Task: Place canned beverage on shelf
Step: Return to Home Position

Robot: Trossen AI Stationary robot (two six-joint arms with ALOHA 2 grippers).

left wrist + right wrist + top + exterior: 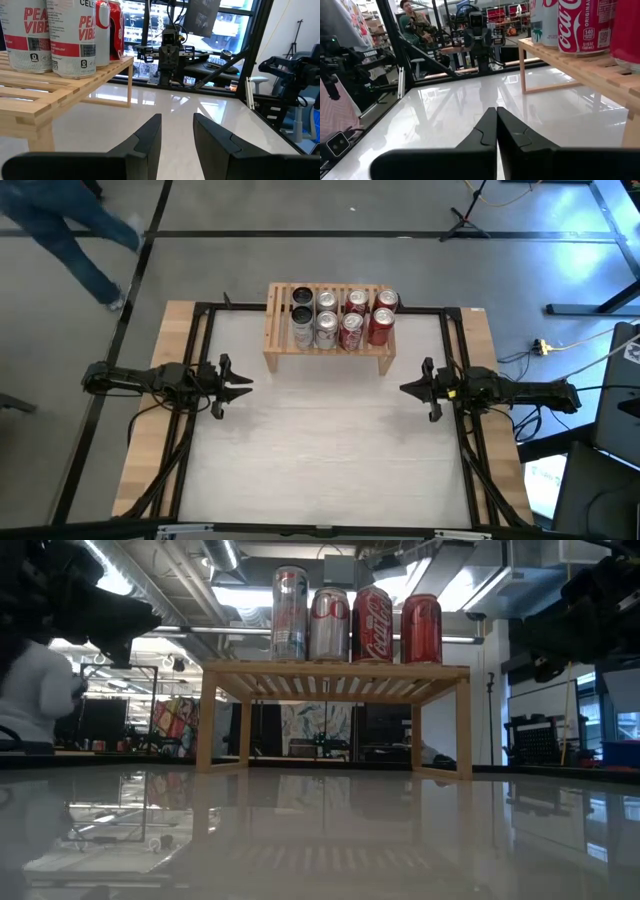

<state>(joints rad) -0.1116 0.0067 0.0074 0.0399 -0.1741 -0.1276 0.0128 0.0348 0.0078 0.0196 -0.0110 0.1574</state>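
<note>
The light-wood shelf (328,352) stands on its two side legs at the far middle of the white table. Several cans (340,318) stand upright on its slatted top in two rows, silver ones toward the left and red ones toward the right; they also show in the low view (350,625). My left gripper (248,385) is open and empty, left of the shelf and nearer than it; its own view (177,125) shows the gap between the fingers. My right gripper (403,389) is shut and empty, right of the shelf; its fingers meet in its own view (496,120).
Black frame rails (205,330) run along the table's sides and far edge. The white tabletop (320,460) spreads between the arms and toward the near edge. A person (70,230) walks on the floor beyond the far left; another sits in the room (412,17).
</note>
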